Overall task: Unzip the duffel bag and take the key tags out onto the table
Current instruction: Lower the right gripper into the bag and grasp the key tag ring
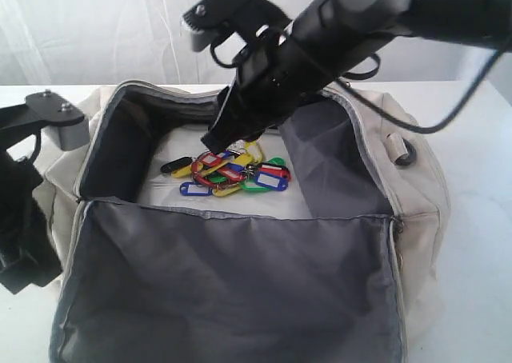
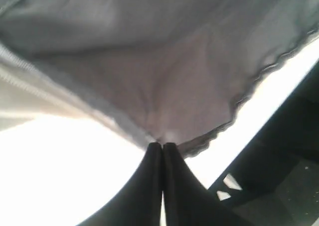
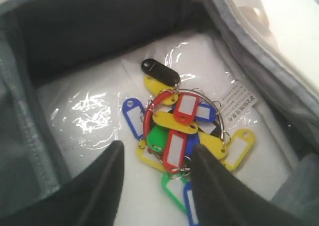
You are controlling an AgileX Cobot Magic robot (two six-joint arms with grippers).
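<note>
Right wrist view gives the relation that matters: the right gripper [image 3: 157,151] has its two dark fingers spread with nothing between them, and the key tags [image 3: 174,126] lie on the floor straight ahead of the gap. The red ring and a red tag sit roughly on the centre line. The bunch is longer than it is wide. It runs from the black tag at its far end back to the green and blue tags beside one finger, so its long axis lies roughly along the line of reach, not across it.

From the exterior view, this gripper [image 1: 214,143] reaches down into the unzipped duffel bag [image 1: 424,211], just above the rear edge of the bunch [image 1: 232,175], apart from it, I judge. It is plainly the nearer arm. The left gripper [image 2: 162,145] is pressed together at the hem of the grey lining (whether fabric is nipped, I cannot tell). No tags lie on the table [image 1: 480,139] yet.
</note>
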